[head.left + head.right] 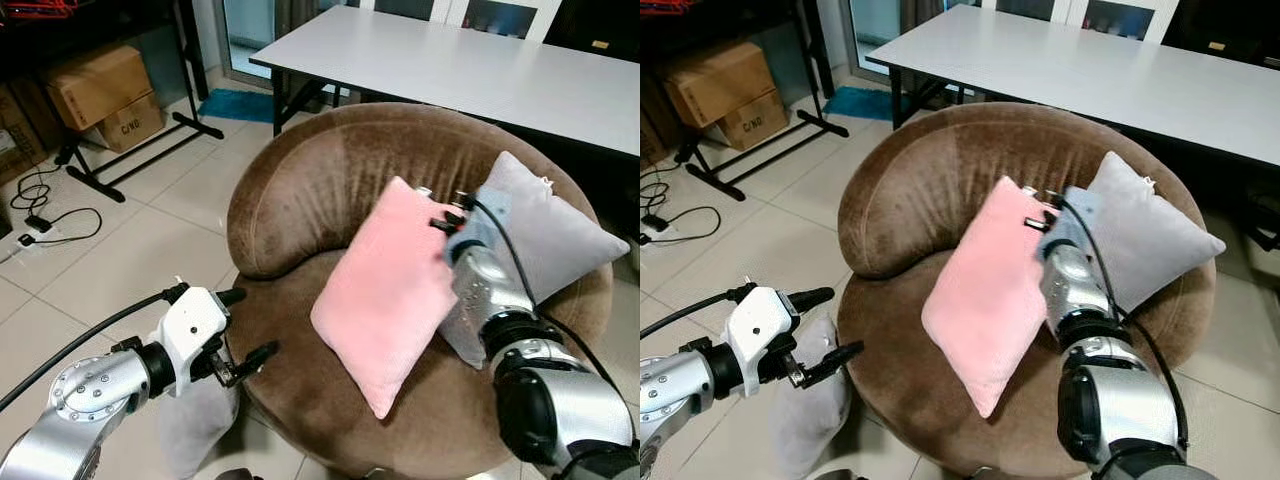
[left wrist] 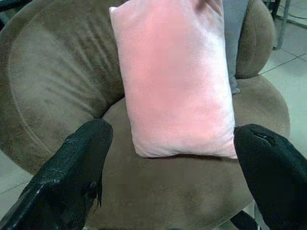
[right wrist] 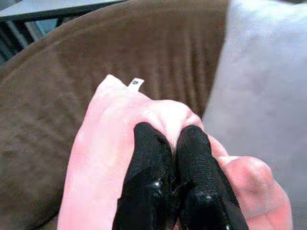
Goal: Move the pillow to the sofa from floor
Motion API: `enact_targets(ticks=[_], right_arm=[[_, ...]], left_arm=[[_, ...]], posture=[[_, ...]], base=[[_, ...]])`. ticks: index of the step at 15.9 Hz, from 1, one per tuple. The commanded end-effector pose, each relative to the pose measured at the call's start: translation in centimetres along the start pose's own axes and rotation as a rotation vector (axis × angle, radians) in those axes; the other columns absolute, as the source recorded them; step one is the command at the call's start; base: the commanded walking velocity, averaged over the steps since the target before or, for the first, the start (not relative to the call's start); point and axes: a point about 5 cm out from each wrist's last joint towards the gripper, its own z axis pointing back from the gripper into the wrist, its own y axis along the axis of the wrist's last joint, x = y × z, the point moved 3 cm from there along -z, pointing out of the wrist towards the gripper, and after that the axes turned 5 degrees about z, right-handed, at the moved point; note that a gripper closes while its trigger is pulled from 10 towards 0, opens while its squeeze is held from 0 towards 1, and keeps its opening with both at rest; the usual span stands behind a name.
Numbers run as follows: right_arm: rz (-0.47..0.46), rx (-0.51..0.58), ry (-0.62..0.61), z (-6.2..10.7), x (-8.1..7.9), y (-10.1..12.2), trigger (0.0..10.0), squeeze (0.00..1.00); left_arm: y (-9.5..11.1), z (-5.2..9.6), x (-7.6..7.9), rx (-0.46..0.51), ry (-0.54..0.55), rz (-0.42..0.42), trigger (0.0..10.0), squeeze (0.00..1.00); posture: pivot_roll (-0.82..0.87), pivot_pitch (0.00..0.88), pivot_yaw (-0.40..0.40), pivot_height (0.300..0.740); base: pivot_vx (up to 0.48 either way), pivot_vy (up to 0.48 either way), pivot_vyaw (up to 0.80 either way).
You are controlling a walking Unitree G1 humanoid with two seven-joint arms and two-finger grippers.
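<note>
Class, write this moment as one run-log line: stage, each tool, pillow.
stage: placing on sofa | right tool: shut on pink pillow | left tool: open, idle | pink pillow: on seat, leaning on backrest

The round brown sofa (image 1: 300, 190) carries a pink pillow (image 1: 385, 290) at centre, and a grey pillow (image 1: 555, 235) at three o'clock.

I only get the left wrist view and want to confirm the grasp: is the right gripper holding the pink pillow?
Observer: Yes. The right gripper has its jaws shut on a bunched upper edge of the pink pillow.
Operator: Any pillow on the floor?
Observer: Yes, a grey floor pillow lies beside the sofa, below the open left gripper.
</note>
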Motion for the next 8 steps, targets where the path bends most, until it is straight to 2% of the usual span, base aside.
enact_targets(ticks=[1,2,3,4,5,6,8], right_arm=[[-0.012,0.067,-0.039,-0.2,0.9,1.6,10.0,0.0],[-0.006,0.058,-0.07,-0.1,1.9,1.0,10.0,0.0],[-0.001,0.06,-0.08,-0.1,2.2,0.9,10.0,0.0],[-0.002,0.063,-0.084,-0.1,2.4,1.0,10.0,0.07],[0.004,0.074,-0.106,-0.1,2.8,1.2,10.0,0.76],[-0.009,0.084,-0.125,-0.1,3.2,1.5,10.0,1.0],[-0.021,0.101,-0.142,-0.1,3.7,1.9,10.0,1.0]], left_arm=[[0.3,0.3,0.0,0.001,-0.005,-0.007,10.0,0.0],[0.5,0.2,-0.1,0.002,-0.009,-0.009,10.0,0.0],[0.6,0.2,-0.1,0.002,-0.012,-0.01,10.0,0.0],[0.6,0.2,-0.1,0.002,-0.016,-0.01,10.0,0.0],[0.7,0.1,-0.2,0.002,-0.024,-0.009,10.0,0.0],[0.7,0.1,-0.2,0.002,-0.034,-0.004,10.0,0.0],[0.8,0.0,-0.1,0.005,-0.046,0.005,10.0,0.0]], posture=[[-0.01,0.0,-0.022,0.74],[-0.01,0.0,-0.016,0.74],[-0.01,0.0,-0.012,0.74],[-0.01,0.0,-0.012,0.74],[-0.01,0.0,-0.01,0.74],[-0.01,0.0,-0.007,0.74],[-0.01,0.0,-0.007,0.74]], base=[[0.0,0.0,0.0],[0.0,0.0,0.0],[0.0,0.0,0.0],[0.0,0.0,0.0],[0.0,0.0,0.0],[0.0,0.0,0.0],[0.0,0.0,0.0]])
